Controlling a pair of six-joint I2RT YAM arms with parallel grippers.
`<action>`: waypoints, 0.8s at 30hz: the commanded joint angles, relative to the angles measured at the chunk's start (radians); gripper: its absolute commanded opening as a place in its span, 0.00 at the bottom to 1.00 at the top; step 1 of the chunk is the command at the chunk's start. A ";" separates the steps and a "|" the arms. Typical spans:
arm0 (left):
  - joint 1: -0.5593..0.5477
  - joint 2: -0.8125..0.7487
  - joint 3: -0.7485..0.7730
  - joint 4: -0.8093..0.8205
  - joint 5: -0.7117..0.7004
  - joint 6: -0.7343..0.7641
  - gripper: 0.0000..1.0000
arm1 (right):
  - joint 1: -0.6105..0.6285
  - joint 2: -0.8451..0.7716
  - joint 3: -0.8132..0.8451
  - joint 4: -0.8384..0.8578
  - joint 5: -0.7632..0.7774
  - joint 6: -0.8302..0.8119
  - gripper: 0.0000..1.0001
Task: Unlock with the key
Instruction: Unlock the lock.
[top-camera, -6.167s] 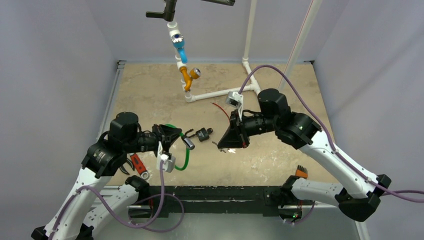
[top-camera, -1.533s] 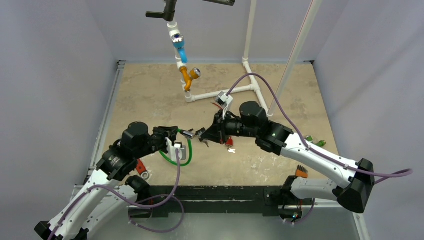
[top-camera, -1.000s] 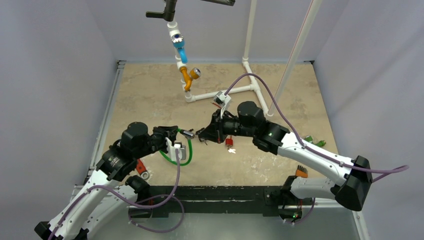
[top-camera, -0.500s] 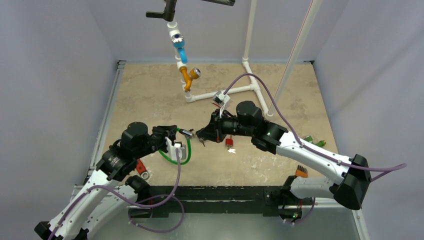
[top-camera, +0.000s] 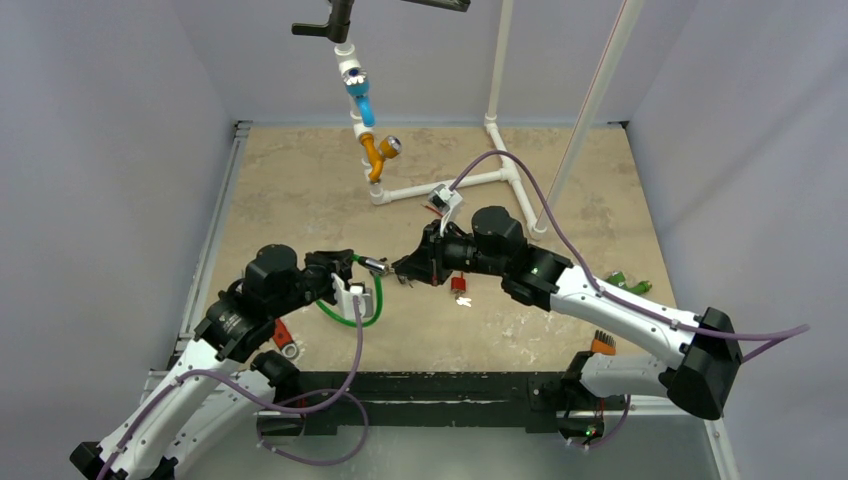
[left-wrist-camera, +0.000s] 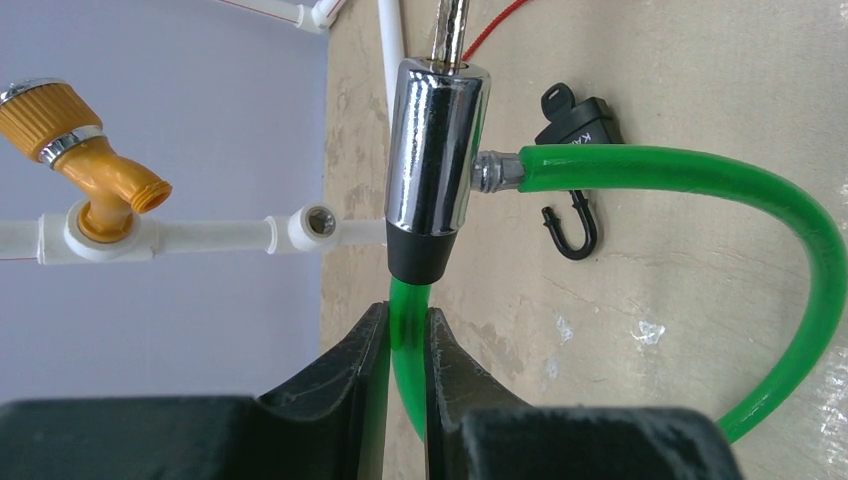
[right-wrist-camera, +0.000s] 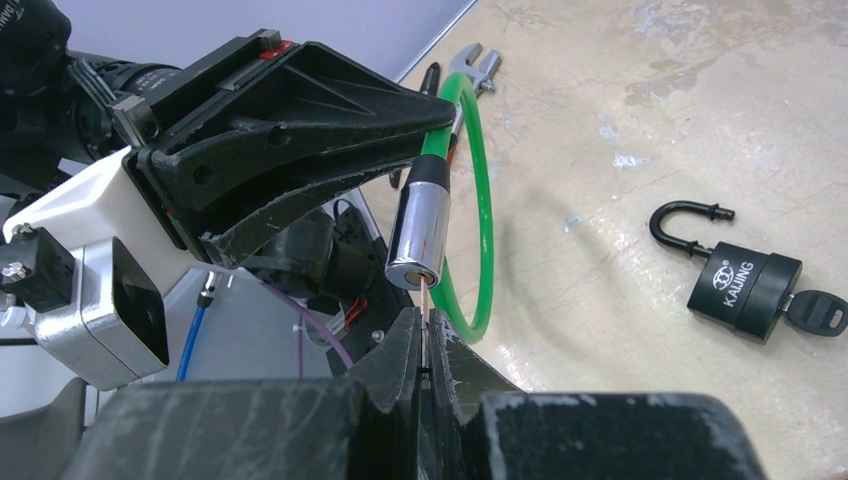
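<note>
While left gripper (left-wrist-camera: 406, 325) clamps cable (left-wrist-camera: 800, 230), right gripper (right-wrist-camera: 424, 345) nips key (right-wrist-camera: 426, 300); we line it square, push twelve o'clock into lock (right-wrist-camera: 420, 225).

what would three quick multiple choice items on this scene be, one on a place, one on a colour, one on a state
1. Where does the black padlock lie?
A. on the table
B. in a box
C. on a shelf

2. What colour is the cable that the left gripper clamps?
A. red
B. green
C. blue

3. How is the padlock's shackle?
A. locked shut
B. missing
C. open

Answers:
1 A, it rests flat on the tabletop, apart from both arms.
2 B, the loop is bright green in both wrist views.
3 C, one end of the shackle stands free of the body.
</note>
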 joint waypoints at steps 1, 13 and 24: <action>-0.008 -0.014 0.005 0.094 0.004 0.008 0.00 | 0.000 0.001 -0.004 0.080 0.039 0.032 0.00; -0.031 -0.001 0.004 0.122 -0.127 0.035 0.00 | 0.000 0.070 0.007 0.130 0.075 0.106 0.00; -0.050 0.015 -0.019 0.176 -0.212 0.043 0.00 | 0.000 0.079 -0.003 0.172 0.073 0.145 0.00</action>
